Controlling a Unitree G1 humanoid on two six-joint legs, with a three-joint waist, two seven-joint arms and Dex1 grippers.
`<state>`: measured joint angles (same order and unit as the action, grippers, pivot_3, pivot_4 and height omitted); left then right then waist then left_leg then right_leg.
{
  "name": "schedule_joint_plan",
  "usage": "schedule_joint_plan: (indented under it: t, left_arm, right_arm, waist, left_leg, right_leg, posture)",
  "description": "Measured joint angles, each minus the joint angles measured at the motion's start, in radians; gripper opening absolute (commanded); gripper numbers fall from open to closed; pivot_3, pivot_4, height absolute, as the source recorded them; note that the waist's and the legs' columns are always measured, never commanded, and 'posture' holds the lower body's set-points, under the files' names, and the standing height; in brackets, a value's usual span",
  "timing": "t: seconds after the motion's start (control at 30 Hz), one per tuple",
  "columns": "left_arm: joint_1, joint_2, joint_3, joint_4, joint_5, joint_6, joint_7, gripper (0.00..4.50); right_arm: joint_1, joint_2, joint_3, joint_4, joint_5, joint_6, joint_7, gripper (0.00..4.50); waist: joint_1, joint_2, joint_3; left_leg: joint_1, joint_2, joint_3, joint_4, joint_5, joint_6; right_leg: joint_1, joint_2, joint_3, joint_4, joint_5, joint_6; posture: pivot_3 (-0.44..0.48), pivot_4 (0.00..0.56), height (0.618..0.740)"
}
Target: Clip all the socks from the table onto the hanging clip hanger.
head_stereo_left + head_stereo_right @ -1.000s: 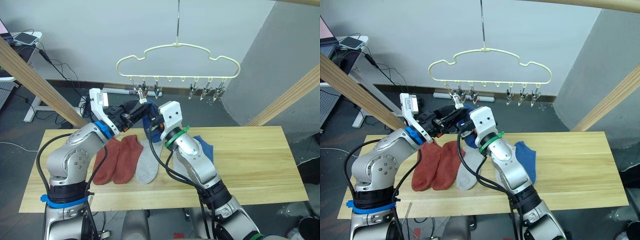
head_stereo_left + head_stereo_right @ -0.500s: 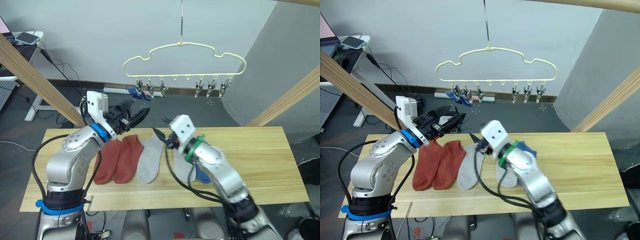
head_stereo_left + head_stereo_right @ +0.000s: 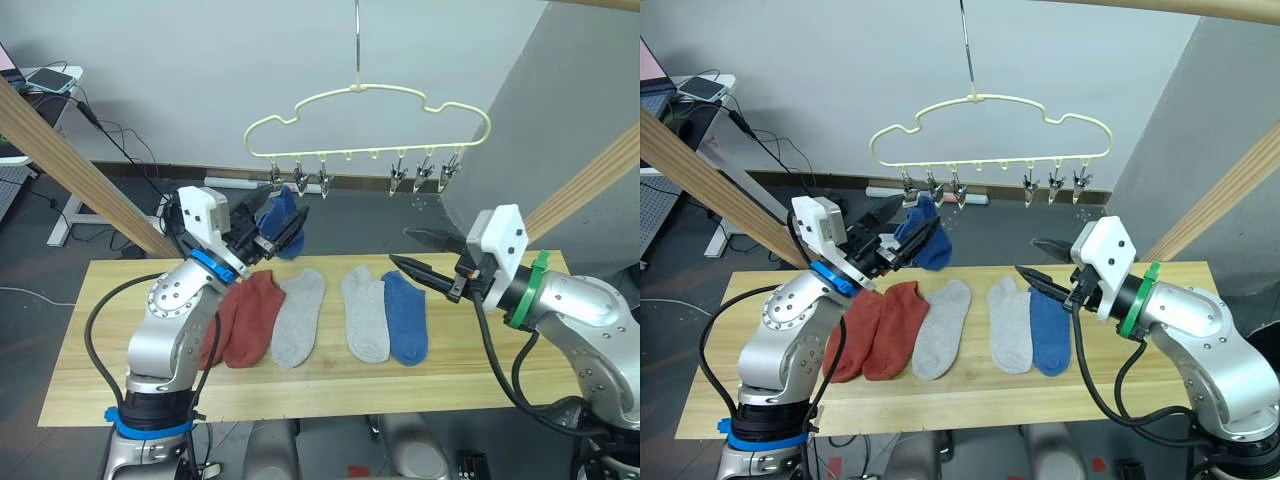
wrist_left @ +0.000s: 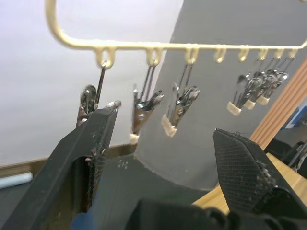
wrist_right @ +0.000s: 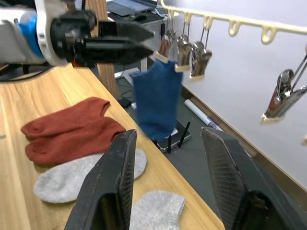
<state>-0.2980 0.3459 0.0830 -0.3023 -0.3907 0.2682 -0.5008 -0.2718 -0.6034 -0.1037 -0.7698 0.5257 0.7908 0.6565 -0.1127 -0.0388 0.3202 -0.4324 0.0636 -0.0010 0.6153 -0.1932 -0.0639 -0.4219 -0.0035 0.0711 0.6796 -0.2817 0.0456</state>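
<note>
One blue sock (image 3: 925, 238) hangs from a clip at the left end of the clip hanger (image 3: 990, 125), upper middle of the head views, and my left gripper (image 3: 902, 232) sits just beside it with its fingers spread apart, empty. My right gripper (image 3: 1042, 262) is right of centre in the frame, over the far edge of the table (image 3: 1160, 370), its two black fingers parted and gripping nothing.

Five socks remain flat on the planks in a row across the lower middle: the two rust-red socks (image 3: 876, 327) at the left, a grey sock (image 3: 942, 325), a second grey sock (image 3: 1011, 322), and the other blue sock (image 3: 1049, 328) nearest my right fingertips. That blue one looks like my next pick. To do it well I judge I should come down on the cuff end with the fingers wide, pinch only the top layer's edge, and lift straight up so the neighbouring grey sock, which touches it, is not dragged along.

The left wrist view shows three free-looking clips (image 4: 178, 106) in a group and more farther off, blurred. I cannot tell which clip holds the hung sock, nor how firmly. The hook's top is cut off by the frame edge.
</note>
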Motion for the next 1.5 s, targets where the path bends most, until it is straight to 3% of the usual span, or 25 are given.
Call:
schedule_joint_plan:
  t: [0.13, 0.67, 1.0, 1.5]
  left_arm:
    - [0.006, -0.031, -0.010, 0.015, 0.047, -0.062, 0.030, 1.53]
    - [-0.084, -0.152, -0.035, 0.233, 0.145, -0.190, 0.123, 1.53]
    - [-0.159, -0.173, -0.028, 0.351, 0.153, -0.259, 0.147, 1.53]
    - [-0.211, -0.186, -0.020, 0.385, 0.157, -0.282, 0.183, 1.53]
  right_arm:
    - [0.000, -0.025, -0.007, -0.012, 0.043, 0.034, -0.016, 2.29]
    - [-0.057, -0.071, -0.054, -0.014, 0.147, 0.081, -0.097, 2.29]
    - [-0.076, -0.085, -0.063, -0.014, 0.203, 0.098, -0.135, 2.29]
    - [-0.067, -0.100, -0.063, -0.014, 0.243, 0.091, -0.137, 2.29]
  waist:
    - [-0.001, 0.000, 0.000]
    - [-0.011, 0.000, 0.000]
    - [-0.028, 0.000, 0.000]
    - [-0.030, 0.000, 0.000]
  left_leg:
    - [0.000, 0.000, 0.000, 0.001, 0.000, 0.000]
    - [-0.002, 0.000, 0.000, 0.012, 0.000, 0.000]
    - [-0.003, 0.000, 0.000, 0.012, 0.000, 0.000]
    - [-0.003, 0.000, 0.000, 0.012, 0.000, 0.000]
  right_leg:
    - [0.000, 0.000, 0.000, 0.000, 0.000, 0.000]
    - [0.002, 0.000, 0.001, 0.000, 0.001, 0.009]
    - [0.002, 0.000, 0.001, 0.000, 0.001, 0.009]
    - [0.002, 0.000, 0.001, 0.000, 0.001, 0.010]
  posture:
    - [-0.256, 0.320, 0.732]
    - [-0.289, 0.317, 0.732]
    - [-0.299, 0.315, 0.732]
    - [-0.305, 0.313, 0.732]
